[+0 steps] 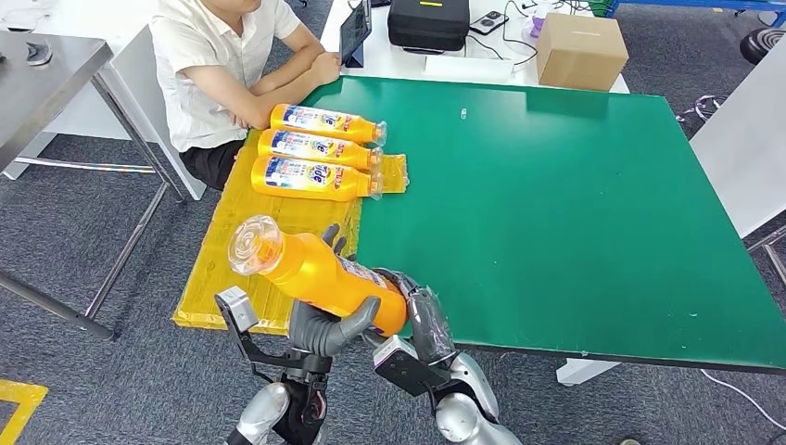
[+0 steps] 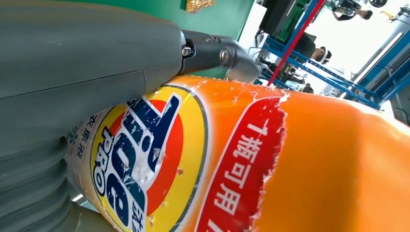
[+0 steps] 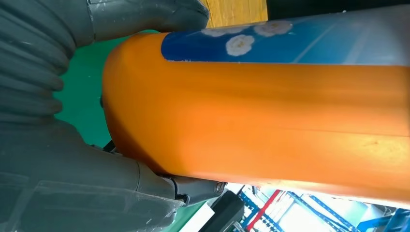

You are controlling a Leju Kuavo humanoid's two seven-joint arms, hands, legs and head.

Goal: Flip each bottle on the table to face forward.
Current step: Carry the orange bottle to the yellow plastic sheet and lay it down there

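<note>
Head view, left to right: yellow mat (image 1: 222,278) along the table's left edge; three bottles (image 1: 320,151) lying in a row at its far end, labels up, caps to the right; a seated person (image 1: 218,65) just beyond them. Held bottle (image 1: 315,273) is off the surface, above the near end of the mat, cap pointing left and up. Left hand (image 1: 324,326) wraps it from beneath around the middle; right hand (image 1: 428,320) cups the base end.

Risks, as judged: two-hand hold on a smooth, rounded body, so any uneven release could let it roll or slip. Set down too far out, it could strike the row. Green table (image 1: 575,213) to the right offers spare room.
</note>
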